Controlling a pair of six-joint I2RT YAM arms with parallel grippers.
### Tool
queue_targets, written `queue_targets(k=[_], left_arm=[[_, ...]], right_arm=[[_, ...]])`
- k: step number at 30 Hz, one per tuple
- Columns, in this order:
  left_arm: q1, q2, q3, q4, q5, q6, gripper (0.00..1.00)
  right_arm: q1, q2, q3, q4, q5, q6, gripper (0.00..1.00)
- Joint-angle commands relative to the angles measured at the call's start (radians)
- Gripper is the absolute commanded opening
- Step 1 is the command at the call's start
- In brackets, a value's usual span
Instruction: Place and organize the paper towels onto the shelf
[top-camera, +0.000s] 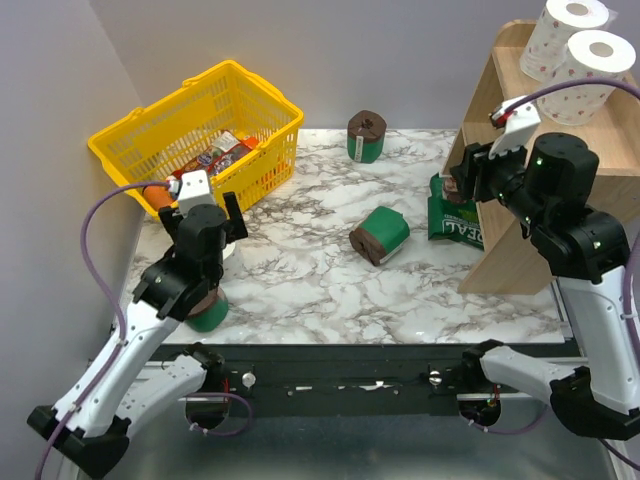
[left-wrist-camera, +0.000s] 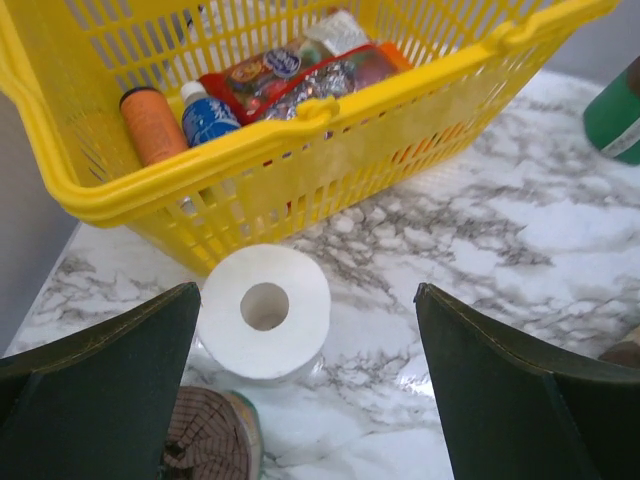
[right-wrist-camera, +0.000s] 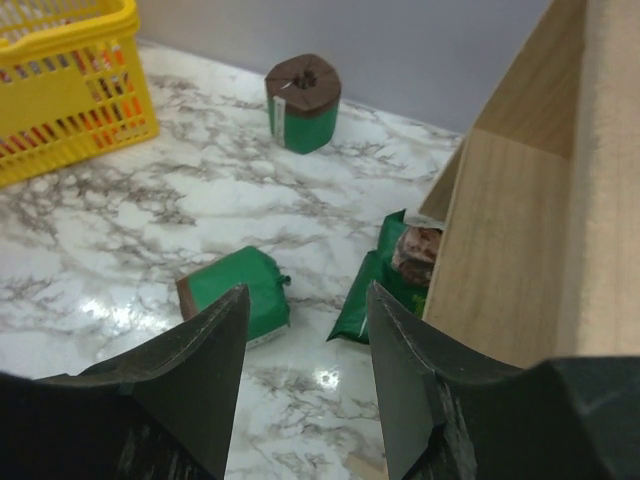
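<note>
Spreads the left jaws wide and empty over a white paper towel roll (left-wrist-camera: 265, 310) standing on end on the marble surface (left-wrist-camera: 480, 250), just beside the yellow basket (left-wrist-camera: 250, 170). Holds the right jaws at a narrow gap, gripping nothing, beside the wooden shelf (right-wrist-camera: 500, 240). Shows one green roll (top-camera: 380, 235) lying mid-surface, another green roll (top-camera: 367, 135) upright behind, two white rolls (top-camera: 600, 60) atop the shelf.
</note>
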Motion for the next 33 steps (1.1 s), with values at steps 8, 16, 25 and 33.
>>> queue_targets(k=[8, 16, 25, 33], left_arm=[[0.211, 0.332, 0.112, -0.196, 0.355, 0.03, 0.91], [0.227, 0.473, 0.082, -0.154, 0.416, 0.064, 0.79], [0.227, 0.514, 0.05, -0.142, 0.361, 0.05, 0.74], [0.227, 0.563, 0.006, -0.114, 0.335, 0.049, 0.72]], right_arm=[[0.164, -0.166, -0.263, 0.151, -0.255, 0.052, 0.58], [0.174, -0.273, -0.404, 0.22, -0.292, 0.041, 0.59], [0.173, -0.292, -0.447, 0.215, -0.293, 0.018, 0.6], [0.174, -0.307, -0.466, 0.218, -0.292, 0.012, 0.6]])
